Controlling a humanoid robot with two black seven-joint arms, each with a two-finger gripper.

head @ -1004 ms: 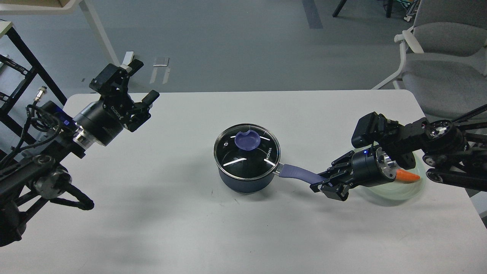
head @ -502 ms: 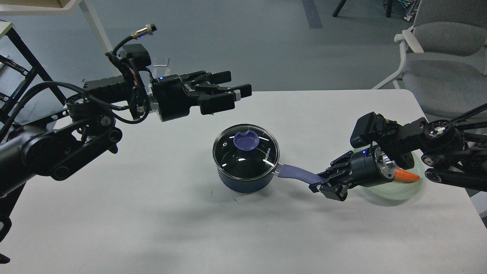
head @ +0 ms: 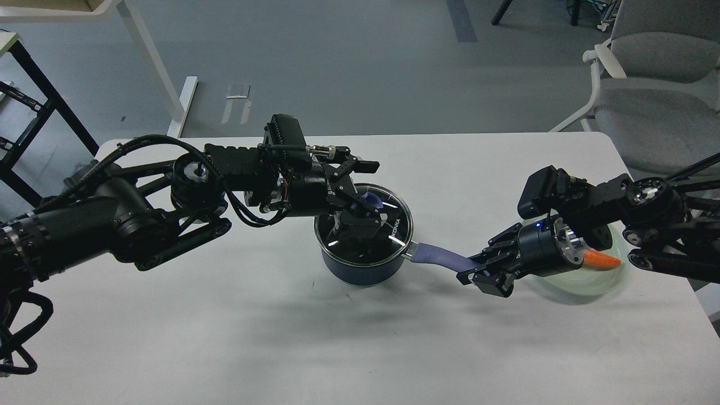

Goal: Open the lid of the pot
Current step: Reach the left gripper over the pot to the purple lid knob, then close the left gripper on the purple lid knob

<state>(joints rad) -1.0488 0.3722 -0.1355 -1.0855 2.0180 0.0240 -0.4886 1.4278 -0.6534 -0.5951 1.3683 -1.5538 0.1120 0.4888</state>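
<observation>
The dark navy pot [head: 360, 267] stands in the middle of the white table, with the clear glass pot lid [head: 395, 224] on it. The lid's purple-blue knob [head: 372, 201] shows partly between my left gripper's fingers. My left gripper [head: 370, 194] is low over the lid and open, with one finger [head: 363, 166] beyond the knob and the other on its near side. My right gripper [head: 477, 272] is shut on the end of the pot's long purple-blue handle [head: 437, 256].
A pale green glass plate [head: 590, 284] with an orange carrot [head: 602, 260] lies at the right, partly behind my right arm. A grey chair [head: 655, 79] stands past the table's right corner. A black frame [head: 34, 95] stands at the far left.
My left arm has swung from the table's left side to the right and come down over the lid, its open fingers now on either side of the knob. The right gripper and pot have stayed put.
</observation>
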